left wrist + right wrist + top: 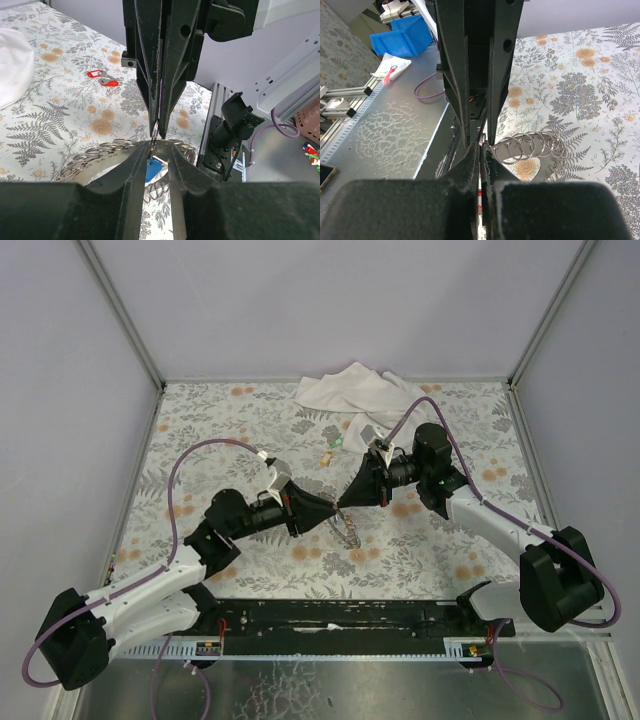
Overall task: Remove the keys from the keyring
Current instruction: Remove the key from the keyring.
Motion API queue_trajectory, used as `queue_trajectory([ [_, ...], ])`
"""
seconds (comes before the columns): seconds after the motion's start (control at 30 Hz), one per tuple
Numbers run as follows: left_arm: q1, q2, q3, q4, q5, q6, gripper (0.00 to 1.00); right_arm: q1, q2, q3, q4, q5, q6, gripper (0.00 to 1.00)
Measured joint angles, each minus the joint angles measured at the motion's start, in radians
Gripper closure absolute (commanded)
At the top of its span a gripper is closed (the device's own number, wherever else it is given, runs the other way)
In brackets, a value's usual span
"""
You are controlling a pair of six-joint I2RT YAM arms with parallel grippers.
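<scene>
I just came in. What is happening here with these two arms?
Two robot arms meet tip to tip above the flowered table, taking keys off a keyring made of linked metal rings. The right claw is shut on one ring, and the rest of the chain trails below. The left claw has its fingers on either side of a blue-headed key; a firm grip cannot be confirmed. Red-headed keys lie loose on the table.

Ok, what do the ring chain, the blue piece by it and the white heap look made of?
Ring chain: bare metal, silvery, glossy glints.
Blue piece: probably plastic, even opaque colour.
White heap: cloth, soft crumpled folds.
</scene>
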State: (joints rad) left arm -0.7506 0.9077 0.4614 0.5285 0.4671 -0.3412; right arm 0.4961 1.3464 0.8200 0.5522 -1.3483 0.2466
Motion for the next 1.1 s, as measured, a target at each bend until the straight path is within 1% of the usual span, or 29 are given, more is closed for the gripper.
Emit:
queue_trajectory([
  [0.23, 0.000, 0.012, 0.010, 0.005, 0.000, -0.003, 0.90, 0.000, 0.000, 0.000, 0.000, 0.000, 0.000, 1.00],
  [0.27, 0.000, 0.013, 0.014, 0.005, 0.000, -0.003, 0.92, 0.000, 0.000, 0.000, 0.001, 0.000, 0.000, 1.00],
  [0.33, 0.000, 0.013, 0.021, 0.003, 0.000, -0.001, 1.00, 0.000, 0.000, 0.000, 0.004, 0.000, 0.001, 1.00],
  [0.5, 0.001, 0.013, 0.031, -0.017, 0.000, 0.005, 1.00, 0.000, 0.000, 0.000, 0.007, -0.001, 0.005, 1.00],
  [0.6, 0.001, 0.013, 0.041, -0.042, -0.002, 0.021, 1.00, 0.000, 0.000, 0.000, 0.006, -0.001, 0.006, 0.98],
  [0.73, 0.001, 0.007, 0.077, -0.122, -0.008, 0.055, 1.00, 0.000, 0.000, 0.000, 0.006, 0.000, 0.005, 0.89],
  [0.9, 0.000, 0.010, 0.164, -0.292, -0.016, 0.123, 1.00, 0.000, 0.003, 0.000, -0.002, 0.001, -0.019, 0.86],
  [1.1, 0.001, 0.045, 0.296, -0.510, -0.024, 0.212, 1.00, 0.000, 0.007, 0.020, -0.080, 0.002, -0.084, 0.79],
])
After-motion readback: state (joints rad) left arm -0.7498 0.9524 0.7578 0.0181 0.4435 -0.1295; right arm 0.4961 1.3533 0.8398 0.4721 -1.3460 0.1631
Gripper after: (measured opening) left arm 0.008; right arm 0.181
